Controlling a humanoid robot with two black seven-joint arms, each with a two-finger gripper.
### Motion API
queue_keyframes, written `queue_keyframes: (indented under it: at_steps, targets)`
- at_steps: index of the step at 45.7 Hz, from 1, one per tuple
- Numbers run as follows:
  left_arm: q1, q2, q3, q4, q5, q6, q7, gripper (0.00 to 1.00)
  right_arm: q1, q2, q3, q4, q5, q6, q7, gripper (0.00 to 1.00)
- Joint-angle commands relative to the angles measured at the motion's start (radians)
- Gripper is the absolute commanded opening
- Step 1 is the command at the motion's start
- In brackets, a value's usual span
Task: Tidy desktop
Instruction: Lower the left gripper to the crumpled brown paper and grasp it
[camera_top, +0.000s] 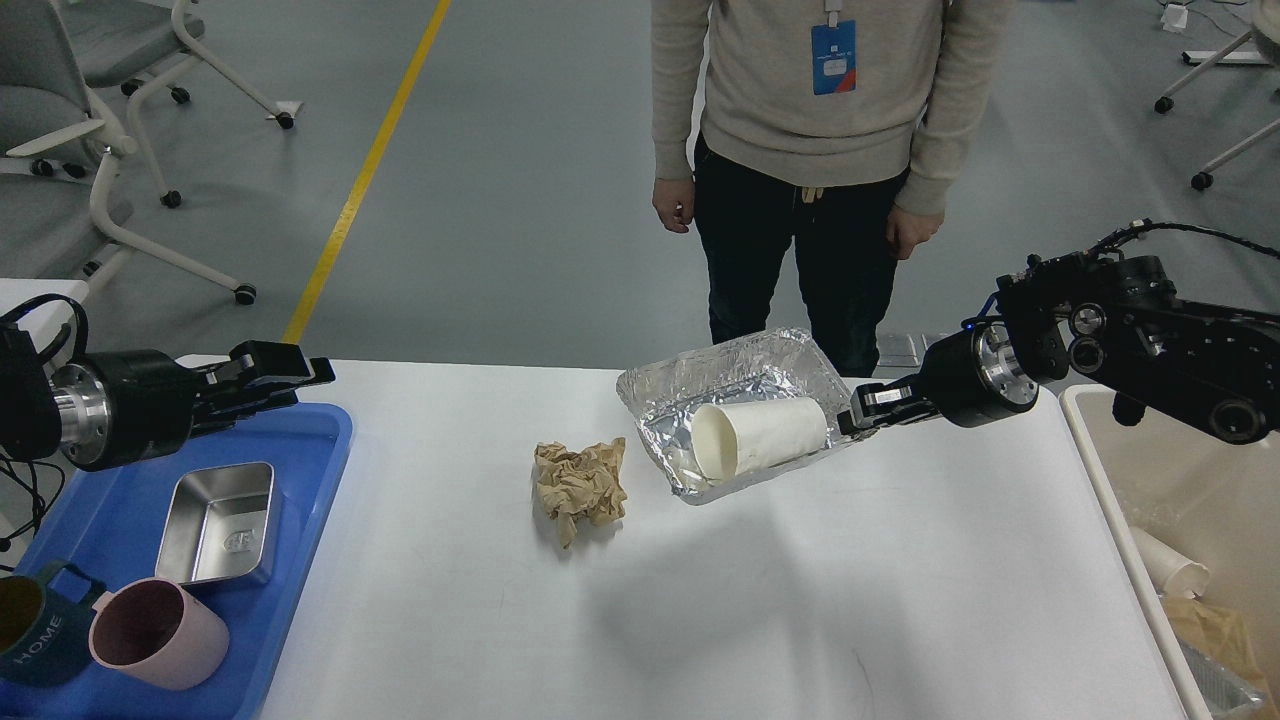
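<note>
1. Grey office chairs (70, 110) on castors stand on the floor at far left, beside a yellow floor line (365, 175).
2. The left gripper (285, 372) hovers above the far edge of a blue tray (310, 500); its fingers lie close together with nothing between them, though the angle makes the gap hard to judge.
3. The tray sits at the left end of the desktop (760, 600) and carries a shiny steel tin (217, 525), a pink mug (160, 632) standing upright, and a dark teal mug (30, 640) lettered "HOME" at the picture's edge.
4. The desktop, a broad white surface, fills the lower middle of the view from the tray to the bin.
5. A crumpled wad of brown paper (580, 485) rests on the desktop, just left of centre.
6. A foil tray (740, 375), tilted with its right end raised, holds a white paper cup (765, 437) lying on its side, mouth to the left.
7. A person in a beige sweater (800, 90) with a blue badge (833, 57) stands behind the table, arms down.
8. The right gripper (868, 412) pinches the right rim of the foil tray.
9. A beige bin (1180, 480) at the right edge contains a white cup (1170, 570), brown paper and foil.
</note>
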Motion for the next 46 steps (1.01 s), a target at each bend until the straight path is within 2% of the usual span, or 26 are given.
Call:
queue_keyframes:
  at_steps: [1,15,28,31,33,34,38,46]
  targets:
    - [0.015,-0.057,0.003,0.036,0.023,0.022,0.001,0.51,0.000,-0.009,0.000,0.008,0.000,-0.001,0.001,0.00]
    - [0.065,-0.338,-0.001,0.268,0.026,0.031,0.003,0.51,0.000,-0.034,0.002,0.031,0.000,-0.001,0.001,0.00]
    - [0.121,-0.582,-0.008,0.451,0.026,0.074,0.004,0.55,0.000,-0.069,0.002,0.057,0.000,-0.003,0.001,0.00]
    - [0.147,-0.608,-0.013,0.463,0.025,0.080,0.003,0.62,0.000,-0.075,0.003,0.059,0.000,-0.003,0.001,0.00]
    - [0.157,-0.620,-0.016,0.472,0.025,0.085,0.003,0.69,0.000,-0.080,0.002,0.065,0.000,-0.003,0.001,0.00]
    - [0.162,-0.632,-0.017,0.484,0.017,0.088,0.003,0.75,0.000,-0.080,0.002,0.065,0.000,-0.003,0.001,0.00]
    - [0.167,-0.654,-0.022,0.518,0.009,0.088,-0.006,0.85,0.000,-0.078,0.003,0.068,0.000,-0.003,0.001,0.00]
    - [0.168,-0.750,-0.043,0.625,0.005,0.093,-0.008,0.89,-0.002,-0.071,0.006,0.067,-0.002,-0.004,0.001,0.00]
